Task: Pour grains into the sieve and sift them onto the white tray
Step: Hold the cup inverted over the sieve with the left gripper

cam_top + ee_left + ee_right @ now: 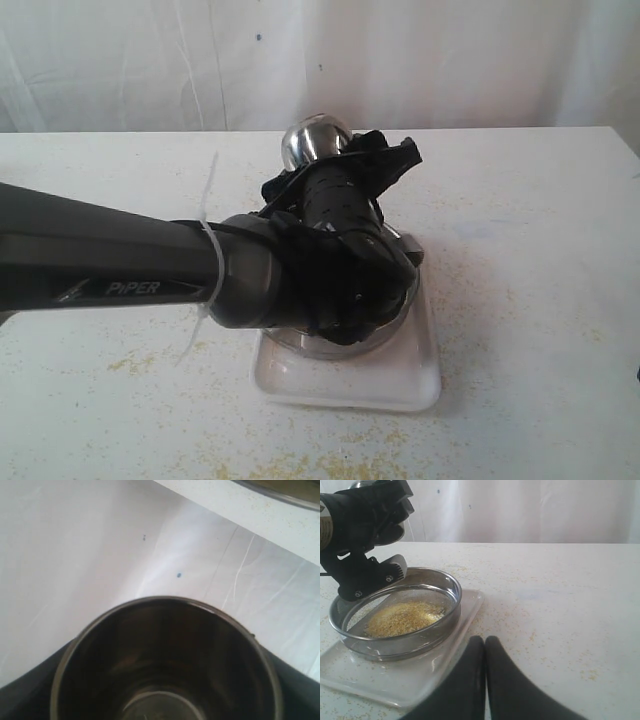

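My left gripper (335, 165) is shut on a small steel cup (312, 140), held on its side above the far edge of the sieve (400, 645). The left wrist view looks into the cup (165, 660); its dark inside shows no grains. A yellow heap of grains (402, 617) lies on the sieve's mesh. The sieve rests on the white tray (395, 680), and in the exterior view the left arm hides most of the sieve and part of the tray (400, 385). My right gripper (485, 640) is shut and empty, high over the table by the tray's corner.
Loose grains are scattered over the white table (300, 465), thickest in front of the tray. A white curtain (450, 60) hangs behind the table's far edge. The left arm's grey forearm (110, 265) stretches across the left half of the exterior view.
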### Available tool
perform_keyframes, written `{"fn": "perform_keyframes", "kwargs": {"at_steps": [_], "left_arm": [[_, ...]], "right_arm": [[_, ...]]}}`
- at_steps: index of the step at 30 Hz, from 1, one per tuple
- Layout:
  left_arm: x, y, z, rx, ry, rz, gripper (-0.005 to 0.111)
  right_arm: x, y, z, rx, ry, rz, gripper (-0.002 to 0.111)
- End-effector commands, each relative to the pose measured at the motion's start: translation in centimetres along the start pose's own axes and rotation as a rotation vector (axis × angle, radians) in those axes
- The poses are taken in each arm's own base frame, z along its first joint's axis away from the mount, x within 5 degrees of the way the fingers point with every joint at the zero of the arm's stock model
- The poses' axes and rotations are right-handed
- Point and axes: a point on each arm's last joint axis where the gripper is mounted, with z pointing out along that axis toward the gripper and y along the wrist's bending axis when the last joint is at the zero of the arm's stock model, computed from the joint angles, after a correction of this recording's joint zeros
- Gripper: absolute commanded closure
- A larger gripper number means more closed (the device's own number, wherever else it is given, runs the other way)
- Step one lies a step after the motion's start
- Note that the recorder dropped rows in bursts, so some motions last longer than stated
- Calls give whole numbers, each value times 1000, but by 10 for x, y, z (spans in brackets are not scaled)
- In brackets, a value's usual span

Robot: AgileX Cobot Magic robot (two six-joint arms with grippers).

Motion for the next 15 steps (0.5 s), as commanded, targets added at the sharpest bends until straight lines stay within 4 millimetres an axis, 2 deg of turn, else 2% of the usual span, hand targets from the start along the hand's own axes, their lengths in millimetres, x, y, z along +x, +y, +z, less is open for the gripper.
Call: {"fn": "perform_keyframes", "kwargs": {"at_steps": [1, 3, 5, 8, 11, 15], "left_arm": [[6, 2, -4, -3, 43, -15, 107], [6, 4, -5, -20, 31, -32, 107], [7, -1, 3, -6, 30, -29, 107], [9, 1, -3, 4, 45, -26, 107], [8, -1, 2, 3, 36, -2, 107], [4, 3, -5, -15, 33, 166, 107]], "right_arm": [[1, -1, 0, 9, -9, 1, 108], [1, -1, 0, 9, -9, 1, 108], [1, -1, 0, 9, -9, 1, 108], [1, -1, 0, 9, -9, 3, 108], [1, -1, 0, 9, -9, 15, 108], [1, -1, 0, 9, -9, 15, 108]]}}
